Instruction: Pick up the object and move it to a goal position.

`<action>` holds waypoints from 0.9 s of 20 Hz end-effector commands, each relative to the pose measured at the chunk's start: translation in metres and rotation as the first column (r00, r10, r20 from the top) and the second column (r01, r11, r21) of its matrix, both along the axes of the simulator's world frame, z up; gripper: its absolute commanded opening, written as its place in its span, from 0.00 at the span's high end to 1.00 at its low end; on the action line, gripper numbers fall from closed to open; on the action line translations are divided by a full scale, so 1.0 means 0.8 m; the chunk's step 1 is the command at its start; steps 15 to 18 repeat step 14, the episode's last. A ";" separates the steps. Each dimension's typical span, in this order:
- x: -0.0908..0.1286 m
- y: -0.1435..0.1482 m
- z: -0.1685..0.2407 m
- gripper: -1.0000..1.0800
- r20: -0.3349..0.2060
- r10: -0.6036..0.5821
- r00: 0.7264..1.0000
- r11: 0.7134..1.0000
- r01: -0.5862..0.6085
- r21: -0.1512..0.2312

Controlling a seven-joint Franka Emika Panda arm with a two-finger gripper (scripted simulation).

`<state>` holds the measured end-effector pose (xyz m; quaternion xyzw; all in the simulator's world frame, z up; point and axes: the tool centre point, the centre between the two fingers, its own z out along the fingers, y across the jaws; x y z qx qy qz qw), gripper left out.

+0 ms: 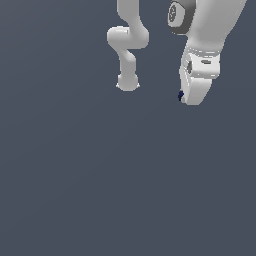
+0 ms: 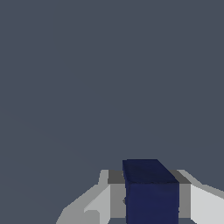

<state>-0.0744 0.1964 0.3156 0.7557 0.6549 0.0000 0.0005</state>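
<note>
Gripper | fingers closed on navy cube, seated between the pads | cube shows at gripper tip, toward exterior view's left | carried off the surface, apparently | goal position unmarked, direction indeterminate

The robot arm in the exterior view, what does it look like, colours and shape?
The arm is glossy white, made of rounded tubular links, with a dark grey ringed joint near the wrist. The hand is white and blocky. No cables are visible.
</note>
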 end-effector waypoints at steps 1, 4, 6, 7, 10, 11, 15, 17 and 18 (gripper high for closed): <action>-0.005 0.011 0.022 1.00 -0.001 -0.002 1.000 1.000 0.002 0.000; -0.008 0.021 0.040 1.00 -0.001 -0.002 1.000 1.000 0.002 0.001; -0.010 0.025 0.049 1.00 -0.001 -0.003 1.000 1.000 0.003 0.001; -0.010 0.027 0.053 1.00 -0.001 -0.003 1.000 1.000 0.003 0.001; -0.011 0.031 0.059 1.00 -0.001 -0.004 1.000 1.000 0.004 0.001; -0.011 0.031 0.060 1.00 -0.001 -0.004 1.000 1.000 0.004 0.001; -0.009 0.031 0.059 1.00 -0.001 -0.004 1.000 1.000 0.004 0.001; -0.009 0.031 0.059 1.00 -0.001 -0.004 1.000 1.000 0.004 0.001; -0.009 0.031 0.059 1.00 -0.001 -0.004 1.000 1.000 0.004 0.001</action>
